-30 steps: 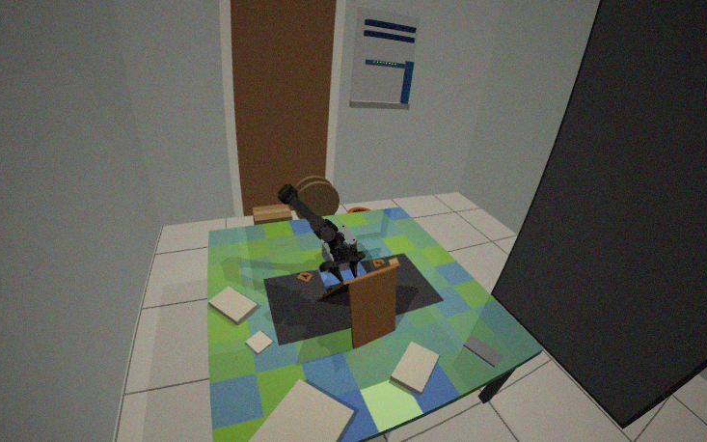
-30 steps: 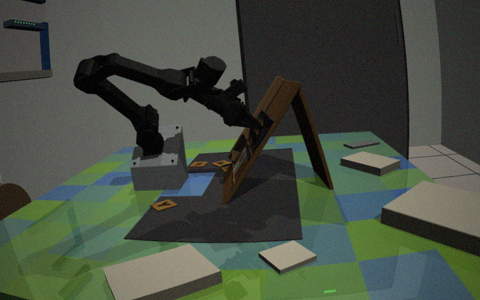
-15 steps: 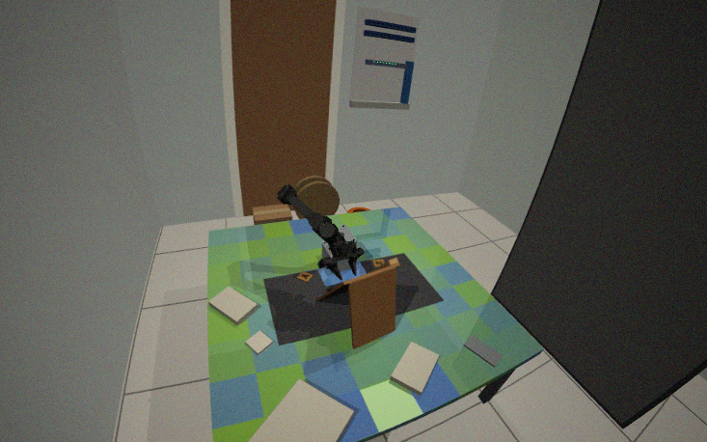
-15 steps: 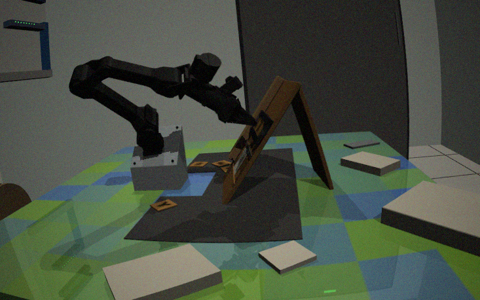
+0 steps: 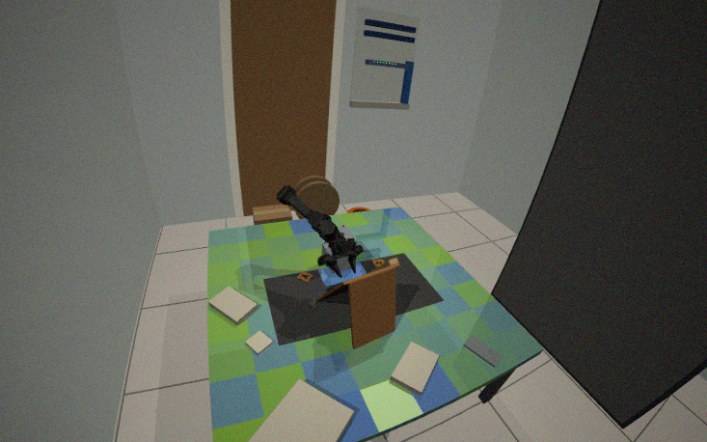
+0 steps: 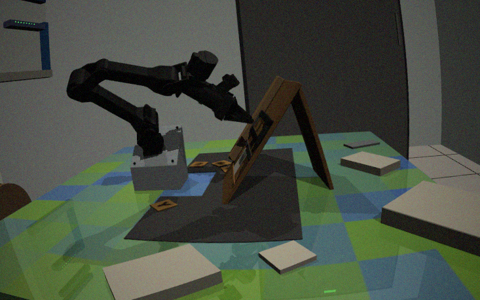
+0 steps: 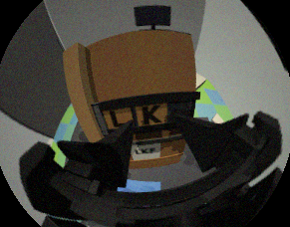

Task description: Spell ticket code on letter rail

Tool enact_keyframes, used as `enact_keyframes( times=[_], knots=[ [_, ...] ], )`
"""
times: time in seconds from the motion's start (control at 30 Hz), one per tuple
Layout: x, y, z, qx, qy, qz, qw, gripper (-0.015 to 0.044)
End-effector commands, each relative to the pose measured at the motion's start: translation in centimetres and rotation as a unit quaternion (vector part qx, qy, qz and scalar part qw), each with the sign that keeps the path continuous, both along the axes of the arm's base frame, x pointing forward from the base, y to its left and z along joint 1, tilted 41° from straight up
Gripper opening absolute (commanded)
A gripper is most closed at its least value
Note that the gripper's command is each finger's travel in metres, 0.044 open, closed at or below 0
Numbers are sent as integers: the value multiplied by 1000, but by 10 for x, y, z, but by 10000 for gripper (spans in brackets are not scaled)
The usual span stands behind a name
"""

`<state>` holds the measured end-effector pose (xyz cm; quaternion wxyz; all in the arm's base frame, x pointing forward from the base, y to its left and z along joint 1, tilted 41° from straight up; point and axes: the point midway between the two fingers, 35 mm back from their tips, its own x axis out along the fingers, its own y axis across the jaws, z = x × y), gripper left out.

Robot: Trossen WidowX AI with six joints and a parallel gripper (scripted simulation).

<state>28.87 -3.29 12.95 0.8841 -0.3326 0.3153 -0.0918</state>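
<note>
A brown A-frame board [image 5: 373, 308] [image 6: 283, 97] [image 7: 140, 62] stands on a dark mat [image 5: 300, 324] [image 6: 234, 223]. Its dark letter rail [image 7: 146, 100] [image 6: 260, 128] holds two tiles, an L tile [image 7: 121, 117] on the left and a K tile [image 7: 150, 116] to its right. A pale ticket [image 7: 147, 149] [image 6: 237, 167] sits on the board below the rail; its print reads LKF. My gripper [image 5: 344, 267] [image 6: 249, 120] [image 7: 154, 120] is at the rail, with its fingers open on either side of the K tile. Loose orange tiles [image 6: 163, 204] [image 6: 198, 164] [image 6: 221, 162] [image 5: 304, 277] [image 5: 378, 262] lie flat on the mat.
The arm's grey base [image 6: 159, 168] stands behind the mat. Beige slabs [image 6: 163, 274] [image 6: 287, 255] [image 6: 446, 216] [image 6: 370, 162] and a thin grey plate [image 6: 361, 143] lie around the checked counter. A tall dark panel [image 5: 646, 192] stands at the counter's right edge.
</note>
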Motion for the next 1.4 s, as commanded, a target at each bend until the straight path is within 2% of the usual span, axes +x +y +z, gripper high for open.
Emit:
enact_keyframes(
  times=[0.0, 1.03, 1.37],
  knots=[
    [-3, 1, 2, 0, -1, -3, 1000, 295],
    [-13, 4, 10, 0, -1, -3, 1000, 295],
    [-13, 5, 7, 0, 2, 0, 1000, 32]
  ],
)
